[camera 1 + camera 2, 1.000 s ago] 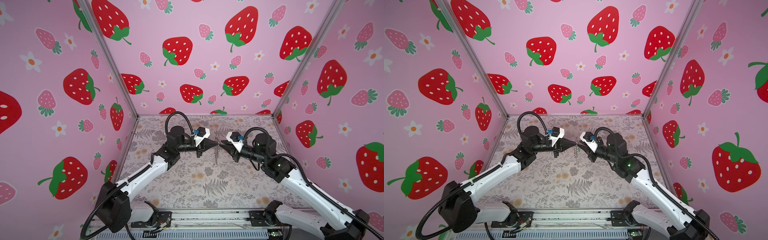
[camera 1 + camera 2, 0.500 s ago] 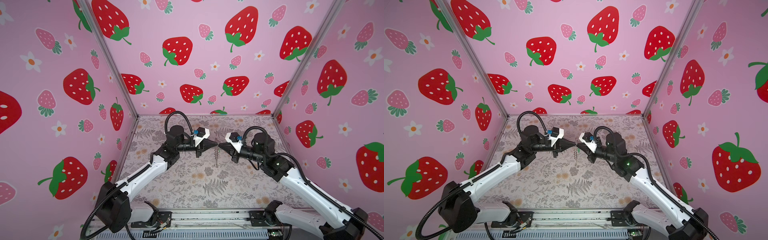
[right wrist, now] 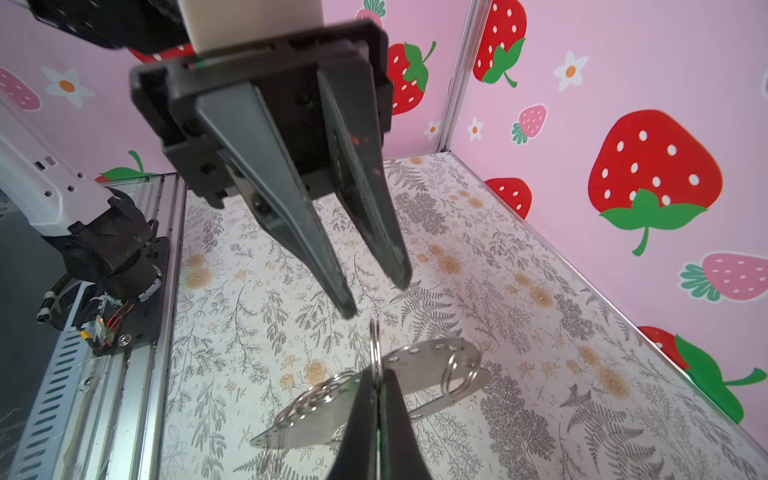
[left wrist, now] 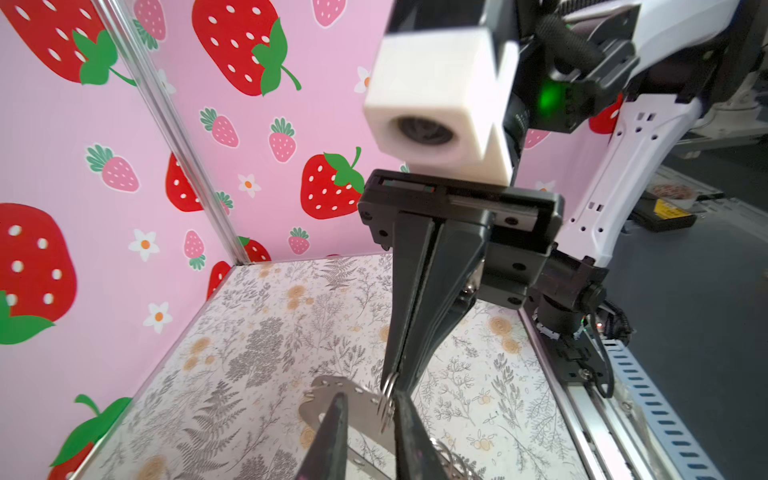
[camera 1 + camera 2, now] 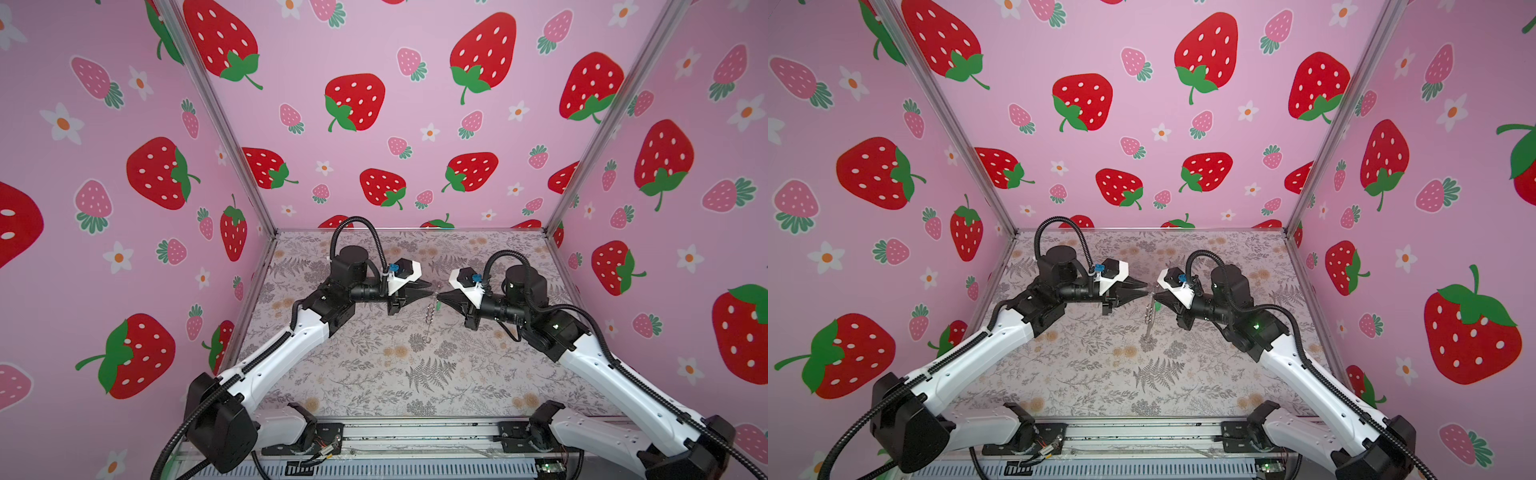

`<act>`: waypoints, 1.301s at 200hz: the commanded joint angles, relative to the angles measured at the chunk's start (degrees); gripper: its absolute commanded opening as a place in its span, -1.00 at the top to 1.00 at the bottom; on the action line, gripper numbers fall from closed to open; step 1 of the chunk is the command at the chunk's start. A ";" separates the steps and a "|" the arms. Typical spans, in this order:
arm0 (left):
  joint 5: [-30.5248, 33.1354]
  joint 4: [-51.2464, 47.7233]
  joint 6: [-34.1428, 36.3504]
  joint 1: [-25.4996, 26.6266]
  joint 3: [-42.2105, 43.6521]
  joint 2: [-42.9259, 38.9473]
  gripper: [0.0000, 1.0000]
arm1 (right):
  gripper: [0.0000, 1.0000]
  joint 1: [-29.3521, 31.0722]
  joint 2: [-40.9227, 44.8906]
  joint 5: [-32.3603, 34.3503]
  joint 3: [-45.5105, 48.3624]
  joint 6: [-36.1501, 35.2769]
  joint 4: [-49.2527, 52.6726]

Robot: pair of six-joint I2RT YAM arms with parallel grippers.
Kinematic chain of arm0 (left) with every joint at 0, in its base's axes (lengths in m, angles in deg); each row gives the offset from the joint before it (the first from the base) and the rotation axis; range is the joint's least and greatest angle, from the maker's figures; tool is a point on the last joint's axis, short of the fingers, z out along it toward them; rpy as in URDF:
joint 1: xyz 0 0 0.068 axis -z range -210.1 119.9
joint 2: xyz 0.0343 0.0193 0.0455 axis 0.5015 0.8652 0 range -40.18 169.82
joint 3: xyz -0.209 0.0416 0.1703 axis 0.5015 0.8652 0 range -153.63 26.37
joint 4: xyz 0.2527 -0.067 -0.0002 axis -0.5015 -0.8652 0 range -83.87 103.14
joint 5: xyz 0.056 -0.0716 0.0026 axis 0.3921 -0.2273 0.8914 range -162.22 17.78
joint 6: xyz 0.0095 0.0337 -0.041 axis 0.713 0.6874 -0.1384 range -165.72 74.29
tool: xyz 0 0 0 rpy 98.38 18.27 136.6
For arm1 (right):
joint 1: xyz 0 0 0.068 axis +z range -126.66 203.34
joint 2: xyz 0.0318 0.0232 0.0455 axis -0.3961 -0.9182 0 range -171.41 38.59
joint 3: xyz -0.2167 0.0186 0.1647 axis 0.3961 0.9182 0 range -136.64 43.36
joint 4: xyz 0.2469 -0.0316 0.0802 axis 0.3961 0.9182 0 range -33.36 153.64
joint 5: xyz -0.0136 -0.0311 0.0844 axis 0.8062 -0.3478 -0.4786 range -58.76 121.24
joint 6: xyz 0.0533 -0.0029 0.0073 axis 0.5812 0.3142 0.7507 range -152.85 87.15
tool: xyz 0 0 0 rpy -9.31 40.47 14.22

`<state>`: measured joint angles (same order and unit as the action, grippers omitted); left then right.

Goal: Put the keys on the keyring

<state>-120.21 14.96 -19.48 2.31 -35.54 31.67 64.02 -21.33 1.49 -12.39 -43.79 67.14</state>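
Keyring (image 5: pixel 428 322) hanging lengthwise toward desk (image 5: pixel 374 374) from ring (image 3: pixel 375 349) clamped in my right jaws; left jaws parted, tips just beside that ring.

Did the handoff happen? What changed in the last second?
The left gripper opened and let go; the right gripper shut on a silver ring of the flat grey curved strap, which now hangs from it alone. Both arms shifted slightly. Unchanged: the strap dangling above the floral table, the small green plastic tag at the right gripper.
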 commanded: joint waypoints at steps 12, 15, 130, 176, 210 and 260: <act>12.13 -10.56 16.30 3.46 -3.30 -4.76 0.50 | 1.00 -0.29 -2.03 -0.74 -4.12 -3.02 6.76; 13.29 -11.27 17.24 3.86 -3.56 -4.87 0.50 | 1.00 -0.33 -2.18 -0.74 -4.22 -3.11 6.99; 31.70 -17.97 27.08 12.77 -8.46 0.26 0.53 | 1.00 -0.31 -4.24 -3.20 -6.55 -3.43 9.80; 31.73 -19.35 27.12 13.11 -9.53 1.08 0.65 | 1.00 -0.26 -4.46 -3.99 -7.16 -4.04 9.89; 31.51 -21.02 27.77 13.13 -10.23 1.70 0.67 | 1.00 -0.33 -4.85 -4.08 -7.95 -4.66 10.39; 31.20 -22.57 27.99 13.13 -11.14 2.72 0.70 | 1.00 -0.27 -4.83 -4.59 -8.06 -4.77 9.54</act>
<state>-88.71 -5.43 7.04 15.29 -44.00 33.70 63.83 -26.29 -0.81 -18.42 -47.33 77.44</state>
